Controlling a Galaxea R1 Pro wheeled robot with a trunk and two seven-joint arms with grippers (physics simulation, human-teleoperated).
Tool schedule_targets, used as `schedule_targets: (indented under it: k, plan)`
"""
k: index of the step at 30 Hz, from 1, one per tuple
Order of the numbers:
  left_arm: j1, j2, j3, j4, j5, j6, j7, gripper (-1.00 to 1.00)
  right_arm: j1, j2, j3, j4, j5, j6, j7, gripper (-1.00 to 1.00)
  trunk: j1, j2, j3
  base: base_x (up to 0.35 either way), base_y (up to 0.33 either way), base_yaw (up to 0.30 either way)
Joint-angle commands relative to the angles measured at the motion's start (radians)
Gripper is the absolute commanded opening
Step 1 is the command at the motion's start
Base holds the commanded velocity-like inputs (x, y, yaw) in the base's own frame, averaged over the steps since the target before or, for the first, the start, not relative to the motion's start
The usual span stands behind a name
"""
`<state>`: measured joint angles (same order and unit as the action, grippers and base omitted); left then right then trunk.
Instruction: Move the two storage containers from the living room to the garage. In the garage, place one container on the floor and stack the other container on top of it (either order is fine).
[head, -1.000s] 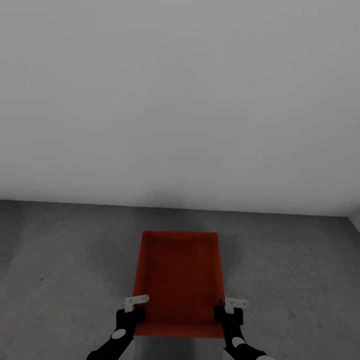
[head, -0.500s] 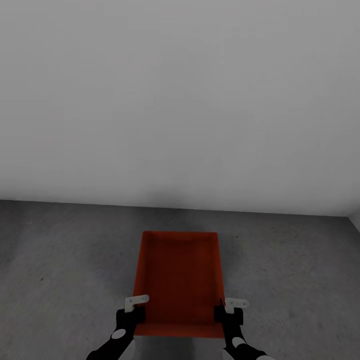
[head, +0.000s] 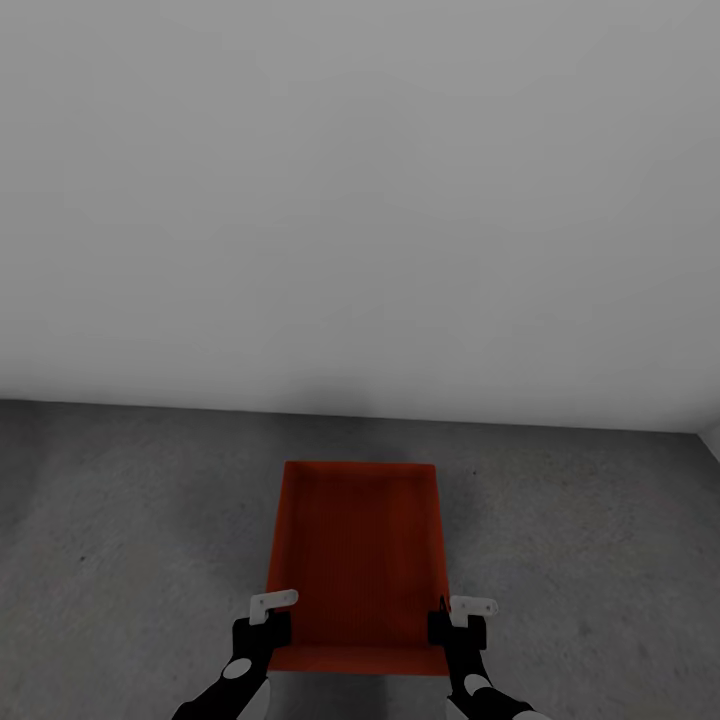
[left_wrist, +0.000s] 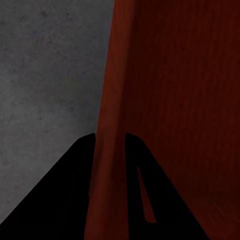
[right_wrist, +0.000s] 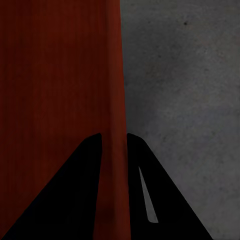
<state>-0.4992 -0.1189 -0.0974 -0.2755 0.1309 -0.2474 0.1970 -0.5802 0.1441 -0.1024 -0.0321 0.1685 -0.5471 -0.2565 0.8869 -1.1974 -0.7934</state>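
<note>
i'm holding the orange-red rectangular thin-walled container (head: 358, 560) above the dark grey concrete floor (head: 120, 520) at 12 o'clock, left gripper (head: 268, 612) and right gripper (head: 455, 615) each clenching a side wall.

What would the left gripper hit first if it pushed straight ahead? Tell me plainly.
The left gripper is already clamped on the storage container's side wall, so that wall runs on between its fingers. Beyond it lies the grey concrete floor, probably what it meets next, though depth is unclear.
</note>
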Motion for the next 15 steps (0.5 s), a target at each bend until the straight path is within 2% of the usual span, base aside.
schedule_targets:
  k: [1,5,12,15]
  plan:
    - [-0.001,0.001,-0.001,0.002,0.013,0.049,-0.005,-1.0,-0.001,0.0,-0.005,-0.002,0.005,-0.031,0.002,-1.0,0.004,-0.008,-0.004,0.0,0.0,0.0]
    - [-0.001,0.001,-0.001,0.002,0.013,0.049,-0.005,-1.0,-0.001,0.0,-0.005,-0.002,0.005,-0.031,0.002,-1.0,0.019,-0.036,-0.016,0.0,0.0,0.0]
    - [-0.001,0.002,-0.001,0.002,0.013,0.049,-0.005,-1.0,-0.001,0.0,-0.005,-0.002,0.005,-0.031,0.002,-1.0,0.019,-0.036,-0.016,0.0,0.0,0.0]
    - [-0.001,0.002,-0.001,0.002,0.013,0.049,-0.005,-1.0,-0.001,0.001,-0.005,-0.002,0.005,-0.031,0.002,-1.0,0.031,-0.057,-0.026,0.0,0.0,0.0]
